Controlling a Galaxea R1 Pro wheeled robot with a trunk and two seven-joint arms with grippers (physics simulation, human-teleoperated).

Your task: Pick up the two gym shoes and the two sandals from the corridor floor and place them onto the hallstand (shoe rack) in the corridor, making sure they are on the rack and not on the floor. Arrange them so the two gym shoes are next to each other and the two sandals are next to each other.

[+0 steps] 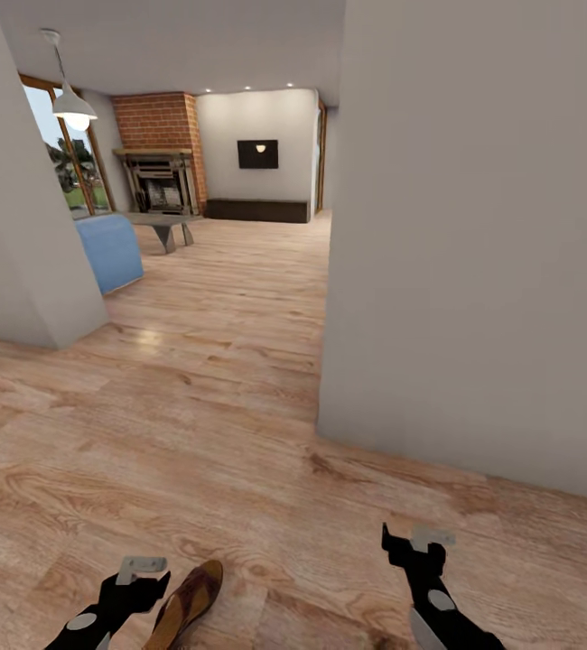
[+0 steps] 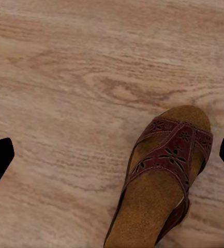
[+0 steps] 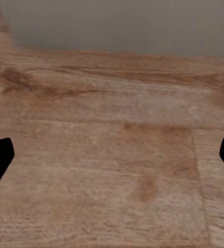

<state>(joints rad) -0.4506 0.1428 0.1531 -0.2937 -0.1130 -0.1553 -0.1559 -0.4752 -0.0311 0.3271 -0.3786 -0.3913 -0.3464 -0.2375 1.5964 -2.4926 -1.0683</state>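
While the left end effector hangs spread wide over the floor, a sandal lies at its 3 o'clock — ungrasped. The right end effector is also apart. Descending off-centre could nudge the sandal away — a finger would catch its strap.

The head view looks forward and down from high up, over the floor toward a far room, a wall close at the right. Both wrist views look down at planks from close above, the right one at a slant toward the foot of a wall. The left wrist view shares a sandal with the head view's lower left.
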